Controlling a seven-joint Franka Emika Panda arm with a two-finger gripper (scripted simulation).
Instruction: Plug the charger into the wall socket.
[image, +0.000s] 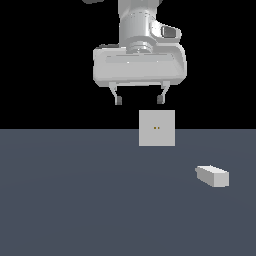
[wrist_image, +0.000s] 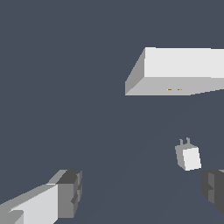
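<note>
So from where I'm sitting, the gripper (image: 139, 100) hangs up in the air with its fingers spread wide and nothing between them. The wall socket (image: 157, 128) stands upright on the dark grey floor (image: 75, 200), just below the fingertips in the exterior view, two tiny orange dots near its centre. The charger (image: 212, 176) lies on the floor well apart from the socket, off toward the exterior view's right. On the wrist cam I can see its two little prongs (wrist_image: 185, 141) sticking out one end.
</note>
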